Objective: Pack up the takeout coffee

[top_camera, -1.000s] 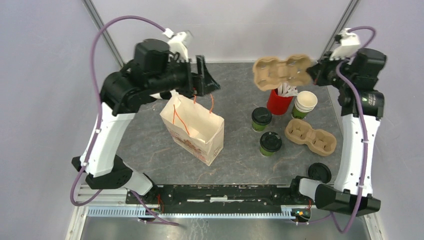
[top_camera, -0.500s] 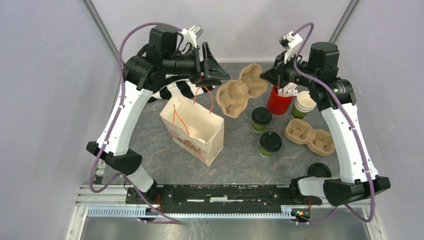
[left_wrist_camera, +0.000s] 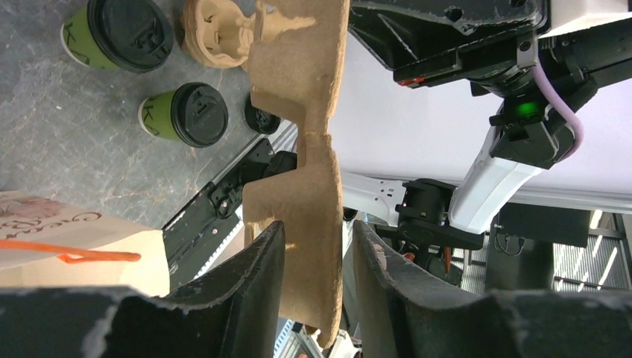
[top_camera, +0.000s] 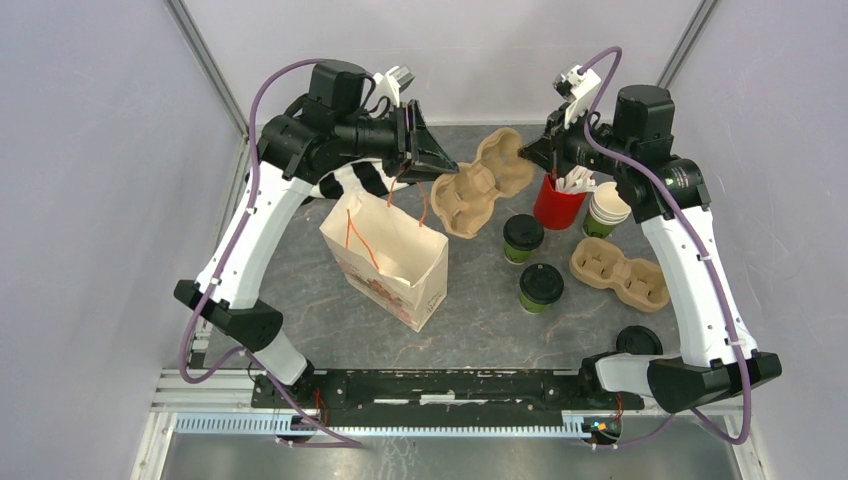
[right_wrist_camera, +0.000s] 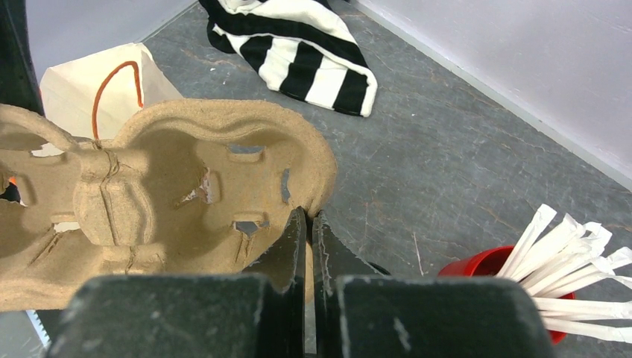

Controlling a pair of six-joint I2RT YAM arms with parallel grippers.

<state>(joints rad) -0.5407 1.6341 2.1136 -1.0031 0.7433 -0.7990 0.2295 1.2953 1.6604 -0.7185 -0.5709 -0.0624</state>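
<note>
**Top view:** moulded brown pulp two-cup carrier point(top_camera: 478, 185) held in air at table's 12 o'clock, betw. both arms. Far green paper cup w/ black lid point(top_camera: 522, 238) and near green cup point(top_camera: 541, 286) stand at 3 o'clock of white paper bag point(top_camera: 390, 255), unpacked.

**Left wrist:** left gripper point(left_wrist_camera: 317, 231) jaws straddle carrier edge; cannot tell if clamped. Risk: shallow bite, so rim slips or tears.

**Right wrist:** right gripper point(right_wrist_camera: 309, 224) clenched on carrier rim. Risk: letting go before left grip is firm drops carrier onto red cup of white sticks point(right_wrist_camera: 492, 265) or coffees.

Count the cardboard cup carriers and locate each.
2. The held carrier hangs in the right gripper, up in the air; the second carrier lies on the table beside the lidded cups. Any nested under it would be hidden.
</note>
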